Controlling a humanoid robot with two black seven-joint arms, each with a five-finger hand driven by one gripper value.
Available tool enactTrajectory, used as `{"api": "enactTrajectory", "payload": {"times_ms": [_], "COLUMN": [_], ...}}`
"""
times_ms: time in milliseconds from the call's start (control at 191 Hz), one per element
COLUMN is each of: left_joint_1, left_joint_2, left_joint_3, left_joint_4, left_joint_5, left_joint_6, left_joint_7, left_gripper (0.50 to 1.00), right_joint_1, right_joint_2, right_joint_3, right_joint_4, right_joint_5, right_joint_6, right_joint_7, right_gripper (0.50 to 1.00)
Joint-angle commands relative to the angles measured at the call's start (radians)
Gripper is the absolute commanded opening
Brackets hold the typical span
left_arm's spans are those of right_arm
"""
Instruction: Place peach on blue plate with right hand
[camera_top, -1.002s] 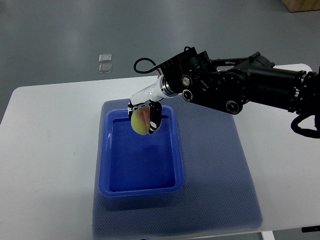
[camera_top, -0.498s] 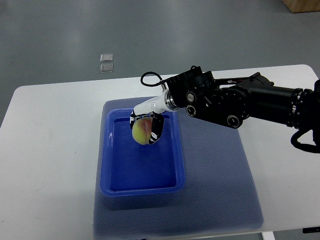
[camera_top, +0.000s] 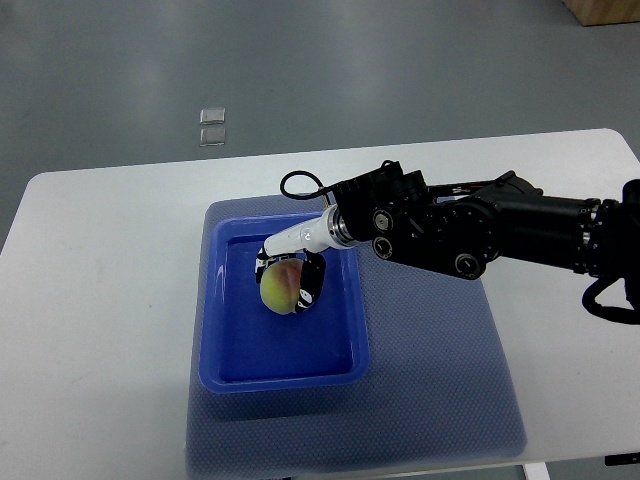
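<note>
A yellow-green peach with a red blush is held low inside the blue plate, a deep rectangular tray on a blue mat. My right hand is shut on the peach, its fingers wrapped over the top and right side. The black right arm comes in from the right edge across the table. I cannot tell whether the peach touches the tray floor. The left arm is out of view.
The blue mat lies on a white table and extends right of the tray. Two small clear squares lie on the grey floor beyond the table's far edge.
The right hand has moved down and slightly toward me with the peach, from near the tray's far rim to low over the tray's middle.
</note>
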Motion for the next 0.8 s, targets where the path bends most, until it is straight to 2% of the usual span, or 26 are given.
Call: {"api": "enactTrajectory", "payload": {"times_ms": [0,16,215,315,514,519,598,682,724,729,797], "left_joint_1": [0.0,0.0,0.0,0.001,0.0,0.0,0.0,0.0,0.0,0.0,0.0], "left_joint_2": [0.0,0.0,0.0,0.0,0.0,0.0,0.0,0.0,0.0,0.0,0.0], "left_joint_3": [0.0,0.0,0.0,0.0,0.0,0.0,0.0,0.0,0.0,0.0,0.0], "left_joint_4": [0.0,0.0,0.0,0.0,0.0,0.0,-0.004,-0.01,-0.01,-0.012,-0.012], "left_joint_5": [0.0,0.0,0.0,0.0,0.0,0.0,0.0,0.002,0.002,0.002,0.002], "left_joint_6": [0.0,0.0,0.0,0.0,0.0,0.0,0.0,0.0,0.0,0.0,0.0], "left_joint_7": [0.0,0.0,0.0,0.0,0.0,0.0,0.0,0.0,0.0,0.0,0.0], "left_gripper": [1.0,1.0,1.0,1.0,1.0,1.0,1.0,1.0,1.0,1.0,1.0], "right_joint_1": [0.002,0.004,0.019,0.073,0.09,0.084,0.052,-0.073,-0.073,-0.144,-0.232], "right_joint_2": [0.0,0.0,0.0,0.0,0.0,-0.006,-0.074,-0.155,-0.155,-0.196,-0.207], "right_joint_3": [0.0,0.0,0.011,0.097,0.232,0.286,0.388,0.529,0.529,0.616,0.739], "right_joint_4": [0.0,0.0,-0.002,-0.006,-0.008,-0.008,-0.008,-0.009,-0.009,-0.008,-0.009], "right_joint_5": [0.0,0.0,0.0,0.001,0.061,0.089,0.113,0.13,0.13,0.139,0.155], "right_joint_6": [0.005,0.008,0.015,0.035,0.055,0.042,0.021,-0.022,-0.022,-0.036,-0.053], "right_joint_7": [-0.001,-0.001,-0.001,-0.001,-0.001,-0.001,0.0,0.0,0.0,0.002,0.003], "right_gripper": [0.917,0.932,0.934,0.932,0.932,0.934,0.932,0.932,0.932,0.932,0.934]}}
